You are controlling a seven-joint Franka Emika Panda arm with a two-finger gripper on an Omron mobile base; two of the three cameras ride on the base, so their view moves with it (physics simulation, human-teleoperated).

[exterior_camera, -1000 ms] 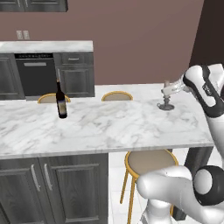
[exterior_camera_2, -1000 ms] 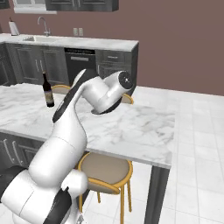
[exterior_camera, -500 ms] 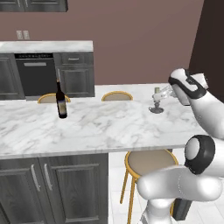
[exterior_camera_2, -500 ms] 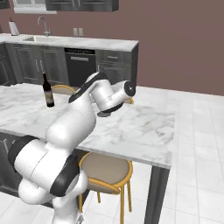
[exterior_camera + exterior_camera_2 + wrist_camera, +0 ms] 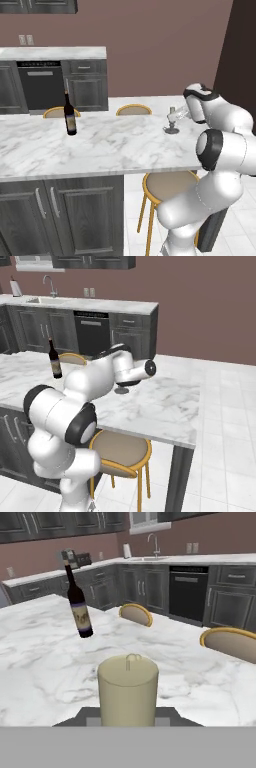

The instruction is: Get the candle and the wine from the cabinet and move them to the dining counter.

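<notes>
Your candle (image 5: 172, 116) is being carried upright in its small grey holder (image 5: 171, 130) over the dining counter (image 5: 100, 150), near the slab's right end and toward its far edge. In the hand view the candle (image 5: 128, 688) rises cream-coloured and close in front of the lens, its wick loop at the top, with the veined marble spreading behind it.

The gripper (image 5: 176, 116) sits right at the candle, reaching in from the right side of the left base view. From the right base view you see only the holder's round base (image 5: 121, 390) over the marble below the wrist, the arm covering the rest. The fingers themselves are too small and too hidden for you to see clearly, but the hand is closed down narrow around the candle, so it looks clamped on it.

The wine (image 5: 70, 115) stands upright on the same counter, well apart from the candle toward the left, near the far edge. You see it also in the right base view (image 5: 54, 360) and, tilted by the camera's roll, in the hand view (image 5: 79, 606).

Round wooden stools (image 5: 166, 184) stand at the counter, one on the near side beneath the overhang and others (image 5: 133, 109) showing their tops past the far edge.
</notes>
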